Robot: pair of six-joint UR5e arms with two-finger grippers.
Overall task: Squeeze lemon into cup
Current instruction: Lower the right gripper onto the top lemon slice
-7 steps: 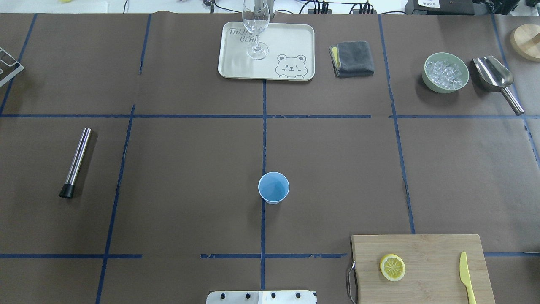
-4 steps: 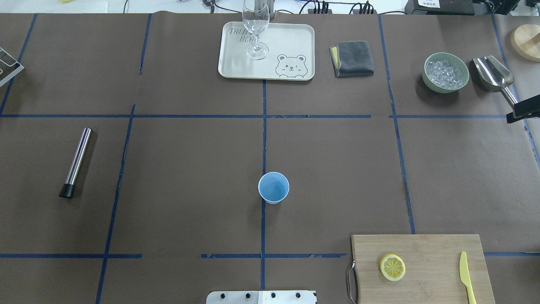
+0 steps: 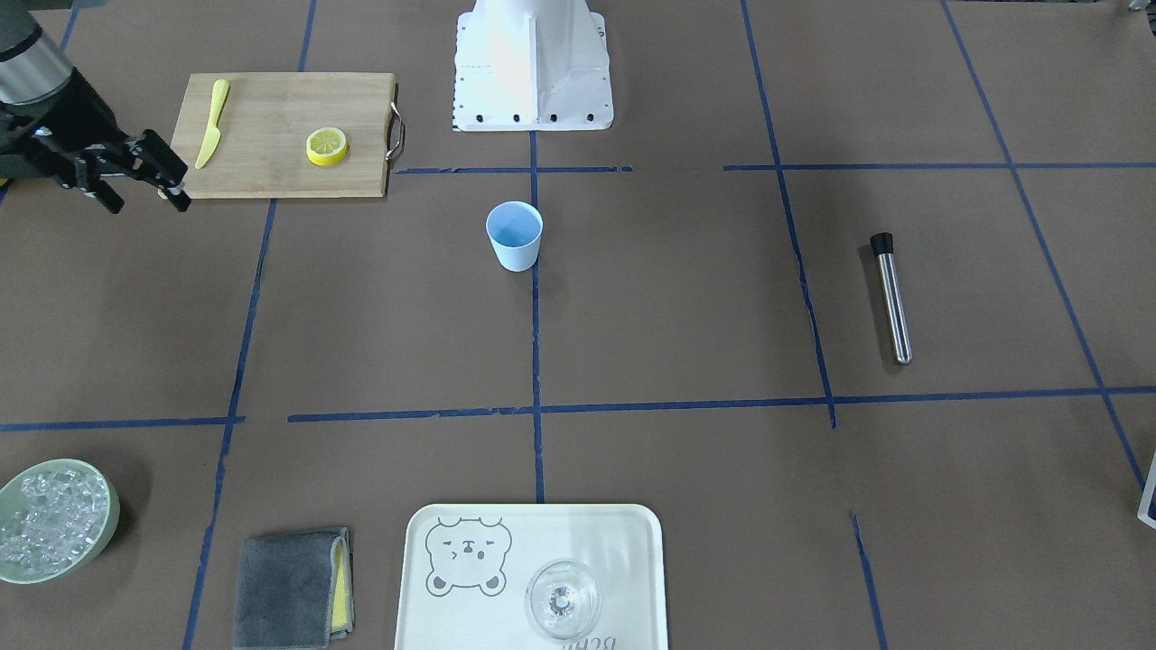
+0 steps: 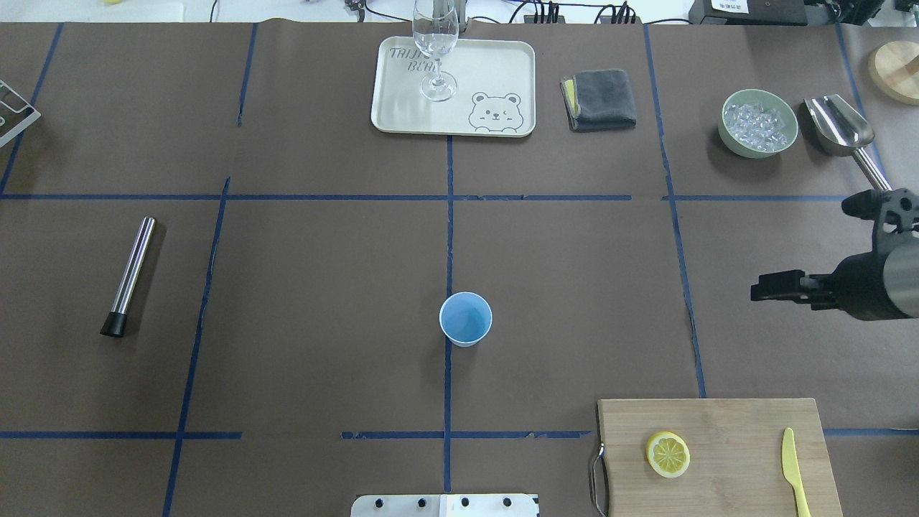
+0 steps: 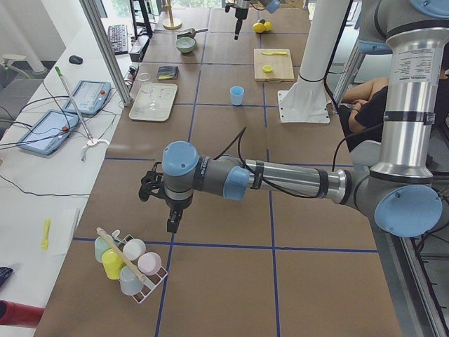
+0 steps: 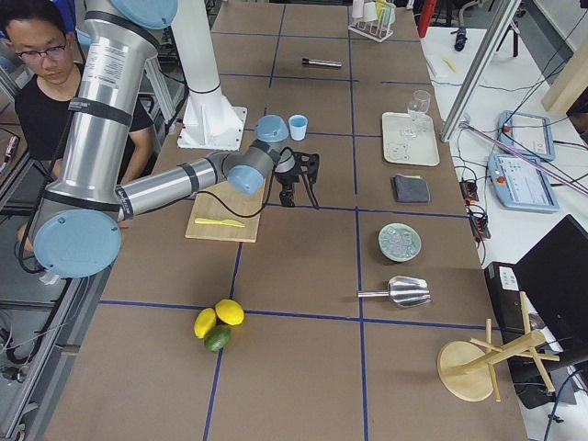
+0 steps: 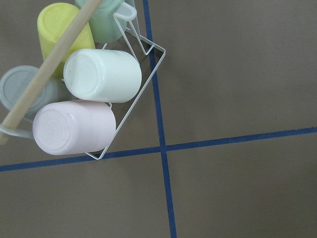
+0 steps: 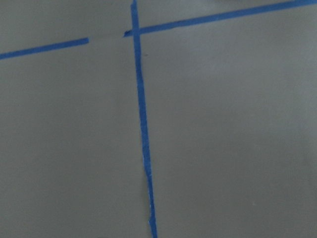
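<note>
Far left, away from the working area, the left gripper (image 5: 172,223) hangs over a wire rack of upturned cups (image 5: 130,263), probably parked clear of the job. Its fingers are spread wide.

Next, on the brown table (image 4: 323,287), lies a steel rod (image 4: 129,276) with a black tip. At the middle stands the light-blue cup (image 4: 466,319), upright with its mouth up, so it can catch juice. Beyond it, at the far edge, a cream tray (image 4: 495,64) carries a clear stemmed glass (image 4: 436,50).

Right of the cup, at the robot's edge, a wooden cutting board (image 4: 732,431) holds the lemon slice (image 4: 668,454). It lies flat, well apart from the cup, with a yellow knife (image 4: 793,470) further right on the board.

Farthest right, the right gripper (image 3: 149,206) hovers above the table beyond the board. Its fingers are spread and hold nothing, likely in readiness to come down on the untouched slice.
</note>
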